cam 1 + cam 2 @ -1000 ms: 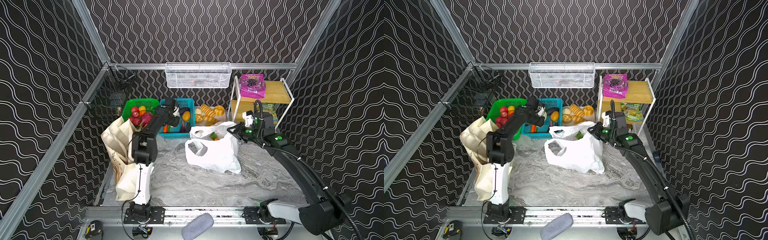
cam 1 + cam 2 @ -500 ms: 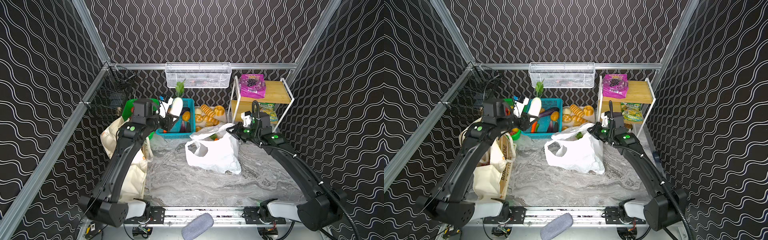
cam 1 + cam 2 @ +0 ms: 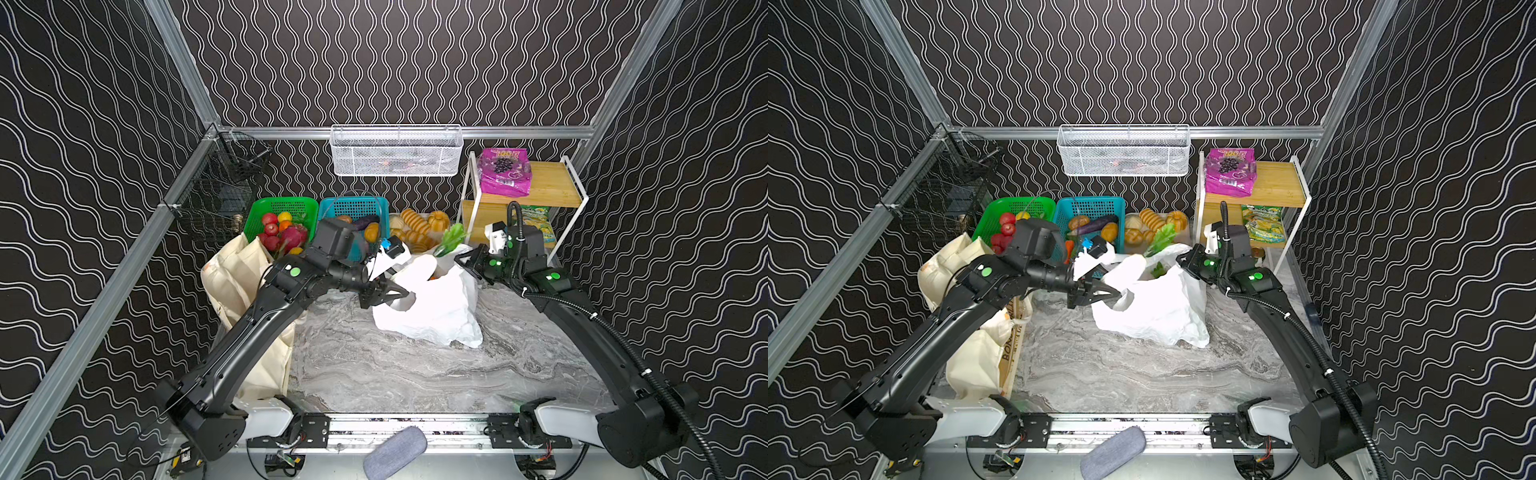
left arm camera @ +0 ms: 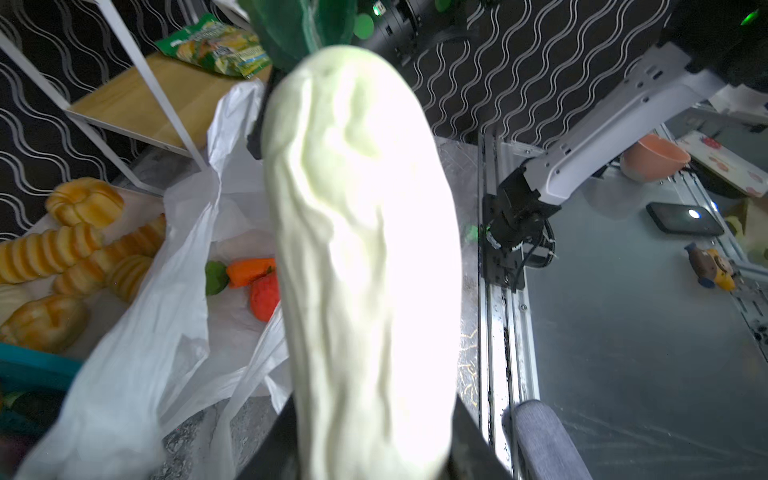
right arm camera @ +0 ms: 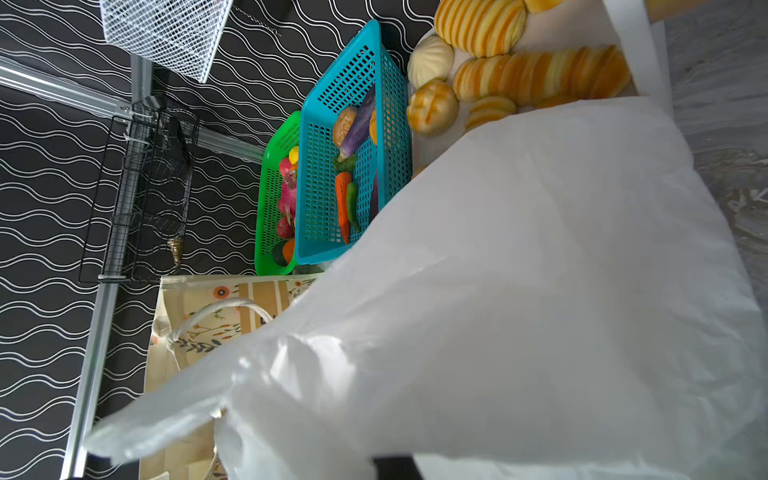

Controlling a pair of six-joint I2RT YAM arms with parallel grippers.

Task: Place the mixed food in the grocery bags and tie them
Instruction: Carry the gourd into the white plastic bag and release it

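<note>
- Grey marbled worktop (image 3: 374,374), black walls (image 3: 374,62) rippling with white wavy lines, aluminium frame (image 3: 519,132) along the back.
- Left gripper (image 3: 392,294) is clamped, jaws partway apart, round the root end of the white radish (image 4: 365,249).
- Radish runs lengthwise straight out from that gripper, leafy green top farthest away, aimed toward the right gripper (image 3: 463,262).
- It hangs over the mouth of the white plastic bag (image 3: 432,307), just ahead of the left gripper.
- Right gripper is pinched tight on the bag's rim.

Top views: bright, even overhead light; marble tabletop (image 3: 395,365) sharp, shadows faint; dark patterned wall (image 3: 83,166) free of glare. Left wrist view: white radish (image 4: 361,249) overexposed, blurred; background dim. Right wrist view: white plastic bag (image 5: 540,291) close to lens, out of focus.
</note>
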